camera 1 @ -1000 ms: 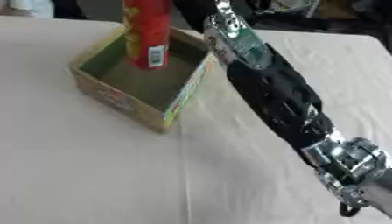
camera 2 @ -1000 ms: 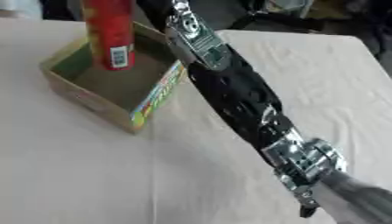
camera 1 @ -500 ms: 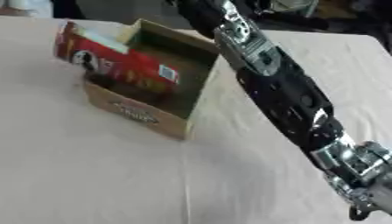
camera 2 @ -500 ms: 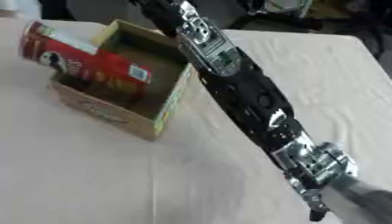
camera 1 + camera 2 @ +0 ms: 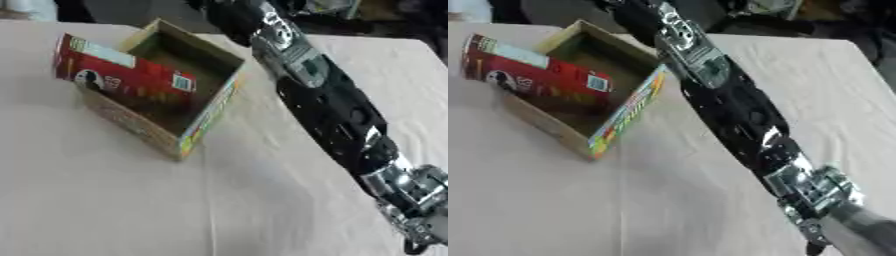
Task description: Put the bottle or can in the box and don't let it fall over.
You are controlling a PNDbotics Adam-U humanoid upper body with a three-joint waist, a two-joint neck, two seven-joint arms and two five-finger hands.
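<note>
Table: pale tabletop (image 5: 105,200) fills most of the frame; your work sits in the upper left.
Right arm: the black forearm (image 5: 337,110) runs as a diagonal from the lower right corner to the top centre, passing just right of the box. You're nearer with this arm than with anything else in view.
Box: open cardboard box (image 5: 203,122), upper left of frame, one corner pointing down toward frame centre, mouth up.
Can: red can (image 5: 122,75) is not upright. It lies tipped across the box's left wall, label end down inside the box, top end sticking out over the rim toward the upper left edge.
Long axis: runs from upper left down to the right, close to flat, flatter than the arm's line.
Bearing from hand: judging from the arm's line, the can lies left of and below where your hand should be, with the box's far rim between.
Right hand: out of frame past the top edge; you can't tell whether it's released, clenched or holding anything.
Left hand: not visible in either eye.
Next move, my read: you need to come at the outer top end and stand the can back up.
</note>
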